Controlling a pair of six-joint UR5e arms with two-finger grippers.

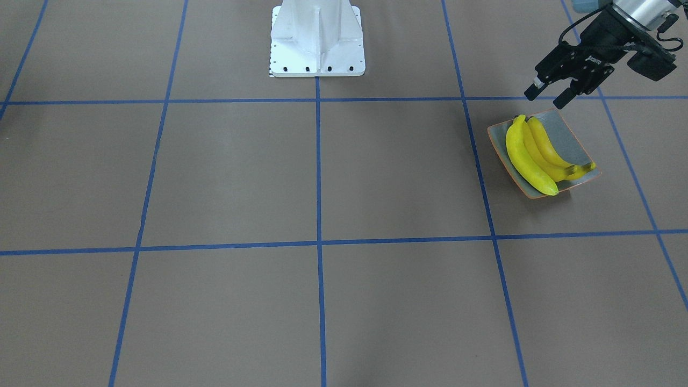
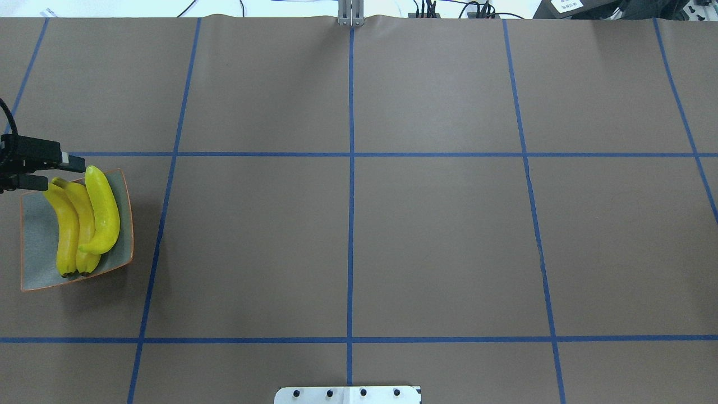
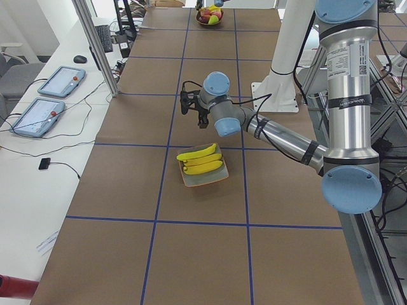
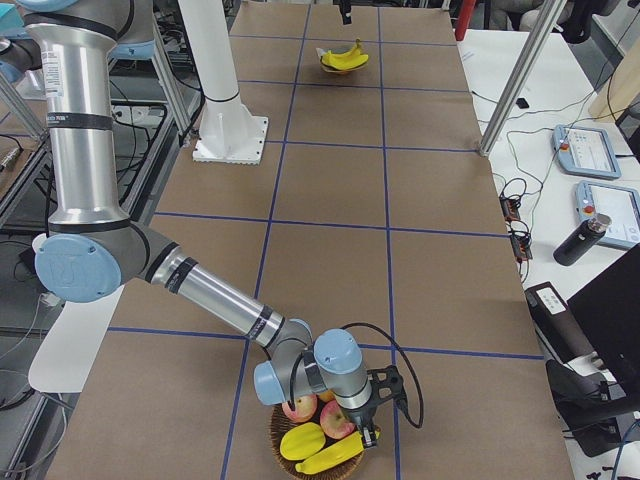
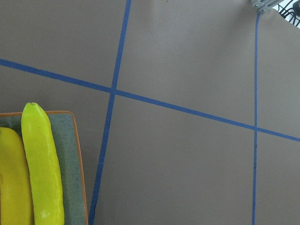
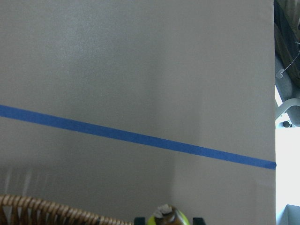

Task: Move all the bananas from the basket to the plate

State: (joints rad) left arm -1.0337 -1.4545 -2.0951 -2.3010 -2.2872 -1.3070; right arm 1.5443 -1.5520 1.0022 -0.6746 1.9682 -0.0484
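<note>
- Lying side by side along the plate (image 2: pixel 36 241), three bananas (image 2: pixel 84 224) fill its middle, leaving one grey strip bare.
- Two more bananas sit well apart from the plate, in a wicker basket (image 4: pixel 276 445) with red apples (image 4: pixel 300 408) at the tabletop's (image 2: pixel 437 241) opposite end.
- The left end effector (image 1: pixel 546 98) hangs well above the plate's end, jaws apart and empty.
- The right end effector (image 4: pixel 368 432) is down in the basket, far from the plate. Its wrist view catches only a banana tip at the lower edge, so I cannot tell whether it grips.
- That banana looks light, stiff and smooth-skinned, so probably slippery. Taking hold across the thick middle of the curve seems safest, since the tapered ends could squirt out.
</note>
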